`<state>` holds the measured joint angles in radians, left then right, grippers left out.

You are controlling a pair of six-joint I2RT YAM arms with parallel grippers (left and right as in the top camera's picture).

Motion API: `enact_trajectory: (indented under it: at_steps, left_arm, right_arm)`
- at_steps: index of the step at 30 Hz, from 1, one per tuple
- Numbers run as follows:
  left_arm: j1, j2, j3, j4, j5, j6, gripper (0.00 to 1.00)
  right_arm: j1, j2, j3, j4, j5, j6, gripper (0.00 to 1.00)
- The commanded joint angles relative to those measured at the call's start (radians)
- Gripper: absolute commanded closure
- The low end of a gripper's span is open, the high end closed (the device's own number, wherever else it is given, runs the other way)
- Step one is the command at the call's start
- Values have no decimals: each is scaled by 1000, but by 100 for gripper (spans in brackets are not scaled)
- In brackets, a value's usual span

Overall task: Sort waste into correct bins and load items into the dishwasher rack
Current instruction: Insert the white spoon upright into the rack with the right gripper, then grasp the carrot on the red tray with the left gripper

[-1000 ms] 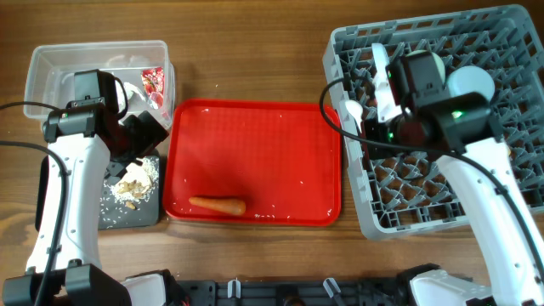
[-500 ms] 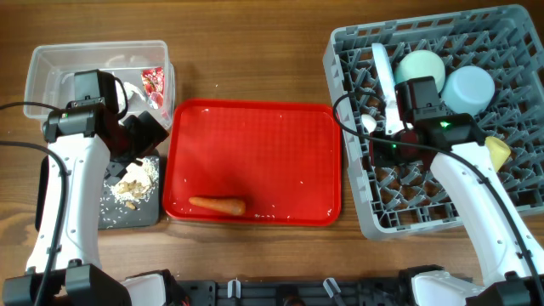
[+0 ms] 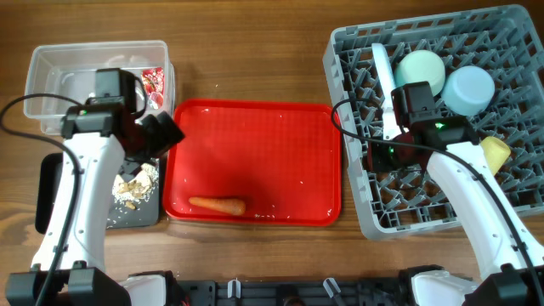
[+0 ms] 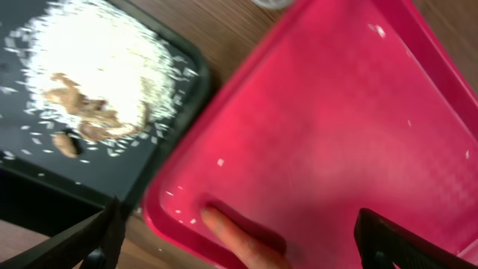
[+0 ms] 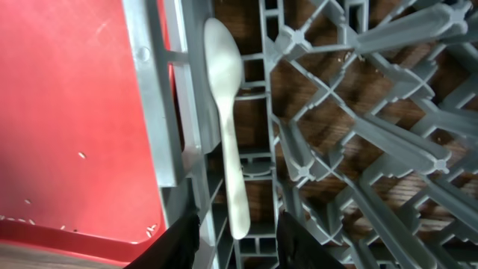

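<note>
Left gripper (image 4: 237, 223) is hovering spread and empty over the left edge of the red tray (image 4: 336, 127). Right gripper (image 5: 240, 228) is standing spread astride the spoon (image 5: 226, 112) in the rack (image 5: 358, 149).

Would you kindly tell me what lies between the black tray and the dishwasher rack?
In the overhead view, the red serving tray fills the stretch from black tray to dishwasher rack; the carrot lies on it.
</note>
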<state>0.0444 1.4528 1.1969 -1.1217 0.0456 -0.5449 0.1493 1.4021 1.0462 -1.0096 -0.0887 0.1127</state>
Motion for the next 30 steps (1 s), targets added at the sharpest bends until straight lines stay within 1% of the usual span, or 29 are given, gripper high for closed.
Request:
enact_trajectory:
  at_steps: [1, 2, 3, 4, 5, 6, 7, 8, 10, 12, 14, 17, 19, 23, 25, 27, 30]
  left_arm:
    - [-96, -16, 0, -27, 24, -48, 0]
    - [-116, -16, 0, -40, 24, -71, 0]
    - [-142, -16, 0, -63, 25, -113, 0]
    - [-166, -16, -2, -89, 29, -180, 0]
    - [-183, -16, -5, -98, 37, -221, 0]
    - [-201, -16, -13, -101, 45, -256, 0]
    - [-221, -16, -29, -101, 51, -306, 0]
    - [-237, -16, -51, -97, 50, -359, 0]
    - [-264, -16, -116, -54, 51, -447, 0]
    - [-284, -16, -197, 25, 55, -522, 0]
    - [-300, -16, -294, 135, 69, -566, 0]
    - [-304, -16, -386, 277, 70, -567, 0]
    - [-304, -16, -431, 344, 70, -566, 0]
    - [-311, 4, -463, 379, 81, -566, 0]
    - [-323, 46, -464, 432, 116, -567, 0]
    - [-340, 78, -464, 449, 137, -572, 0]
    - [-376, 137, -464, 458, 145, -632, 0]
  right_arm:
    - [-3, -67, 78, -10, -47, 19, 62]
    - [-5, -79, 87, -13, -47, 22, 57]
    - [-17, -109, 102, -19, -61, 27, 49]
    - [-33, -136, 110, -23, -87, 29, 43]
    - [-51, -156, 113, -23, -106, 29, 36]
    - [-74, -177, 113, -23, -121, 29, 25]
    - [-106, -195, 113, -23, -123, 30, 16]
    - [-146, -208, 113, -26, -120, 30, 13]
    - [-231, -210, 112, -32, -116, 29, 11]
    - [-319, -194, 107, -43, -117, 29, 11]
    - [-354, -168, 107, -53, -134, 29, 11]
    - [-354, -153, 107, -57, -150, 29, 11]
    - [-354, -151, 107, -56, -150, 29, 11]
    - [-354, -151, 107, -58, -151, 29, 11]
    - [-354, -151, 107, -57, -180, 21, 11]
    - [-354, -151, 107, -57, -180, 21, 11]
    - [-354, -151, 107, -57, -179, 21, 11]
